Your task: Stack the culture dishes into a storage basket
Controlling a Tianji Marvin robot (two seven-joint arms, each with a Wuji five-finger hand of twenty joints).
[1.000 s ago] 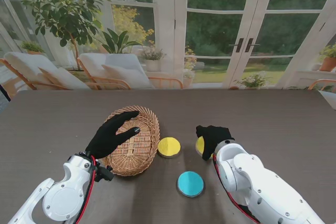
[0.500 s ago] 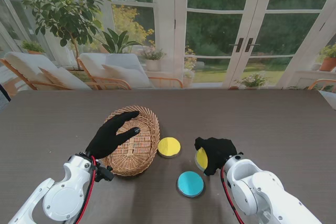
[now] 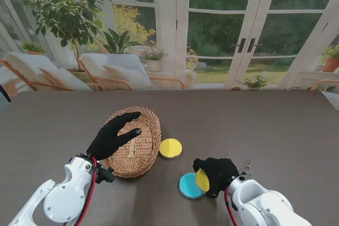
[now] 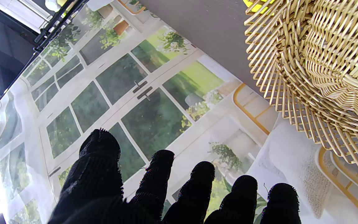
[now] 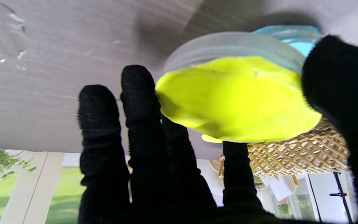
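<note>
Woven straw makes the basket [image 3: 132, 142], and the left hand [image 3: 113, 135] hovers over it with fingers spread and nothing in it, while a yellow dish [image 3: 170, 148] lies flat on the bench [image 3: 275, 125] just to its right. Farther right, the right hand [image 3: 214, 175] grips a second yellow dish [image 3: 202, 180], tipped up on its edge over the blue dish [image 3: 188, 186]. I think it should be turned flat and lowered gently onto the blue one, edges lined up.

Yellow culture dish [image 5: 238, 99] tilted, pinched between thumb and fingers [image 5: 140, 93], over blue dish [image 3: 187, 186] flat beneath (partly hidden). Second yellow dish [image 3: 170, 148] flat, well beyond fingertips, just beside wicker basket [image 3: 132, 141].
</note>
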